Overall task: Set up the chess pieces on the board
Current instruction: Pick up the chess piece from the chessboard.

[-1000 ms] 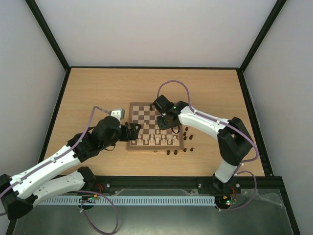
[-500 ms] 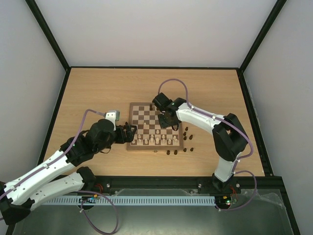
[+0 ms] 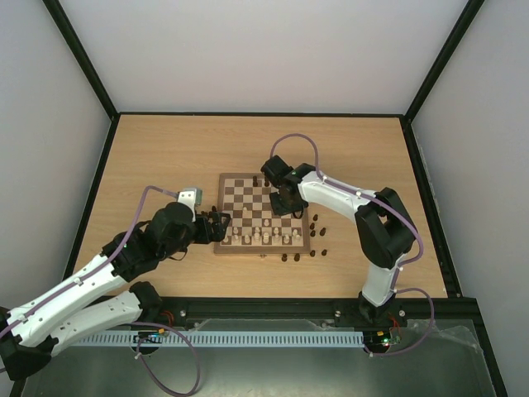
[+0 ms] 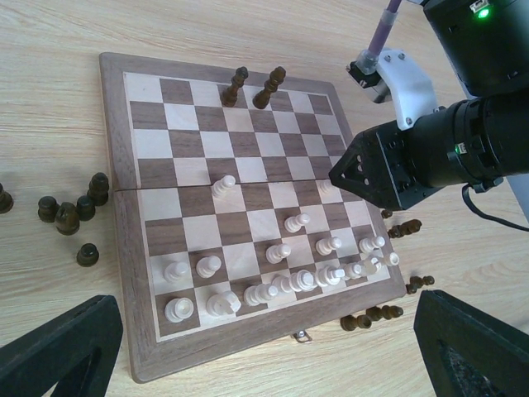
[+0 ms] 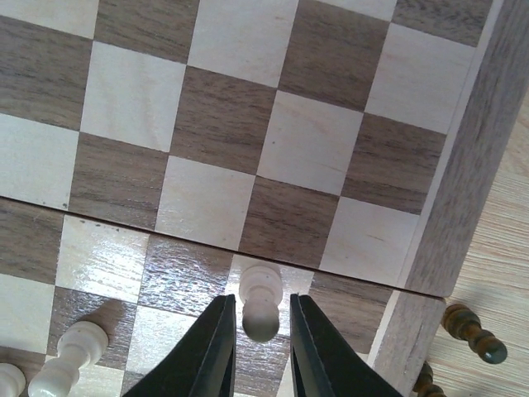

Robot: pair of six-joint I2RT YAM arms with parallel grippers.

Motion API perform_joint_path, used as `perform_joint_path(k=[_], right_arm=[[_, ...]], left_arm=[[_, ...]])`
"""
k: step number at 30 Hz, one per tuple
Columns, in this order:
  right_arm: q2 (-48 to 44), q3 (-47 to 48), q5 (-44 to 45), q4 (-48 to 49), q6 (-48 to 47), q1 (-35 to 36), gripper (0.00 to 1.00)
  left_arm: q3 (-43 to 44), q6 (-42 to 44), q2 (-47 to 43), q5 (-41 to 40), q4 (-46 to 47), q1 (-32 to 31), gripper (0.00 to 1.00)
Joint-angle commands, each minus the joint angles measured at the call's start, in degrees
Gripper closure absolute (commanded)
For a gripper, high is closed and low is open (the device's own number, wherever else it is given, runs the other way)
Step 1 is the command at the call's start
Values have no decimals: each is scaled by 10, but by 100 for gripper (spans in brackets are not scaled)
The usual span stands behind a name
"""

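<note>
Reaching deeper across the board [image 4: 132, 248], the right claw [image 5: 260, 303] now hangs nearer the far half than it did a second ago. The left arm has drawn back from the board's left edge and waits just beside it.

The shift sets the right claw over a pale pawn [image 5: 261, 314] that stands close to the board's right border, just on the pale side of the centre fold. That is a cream man, not one of the dark chess pieces [image 4: 235, 85] the job turns on, so this looks like tidying rather than progress on the dark side.

Its fingers [image 5: 216, 347] have narrowed to bracket the pawn's head, with a sliver of board showing on either side. They do not pinch it yet. The left claw [image 3: 218, 226] is spread wide and holds nothing.

Only two dark chess pieces stand on the board, side by side on the far rank. The rest lie loose on the surface [image 3: 165, 149]: a small cluster [image 4: 70, 213] off one side of the board and more strewn past the opposite edge [image 4: 369, 315]. The pale men fill two ragged rows at the near side, a few stepped forward. By this showing, the dark army's line-up has barely begun.
</note>
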Motion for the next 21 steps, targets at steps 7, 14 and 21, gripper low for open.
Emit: perform_joint_path(k=[7, 14, 21], right_arm=[[17, 11, -17, -24, -14, -2, 87], [-3, 8, -26, -35, -12, -2, 96], [-74, -25, -26, -62, -3, 15, 97]], left_arm=[[-9, -4, 4, -9, 0, -2, 1], [-11, -7, 1, -8, -2, -2, 1], [-19, -14, -1, -9, -1, -2, 1]])
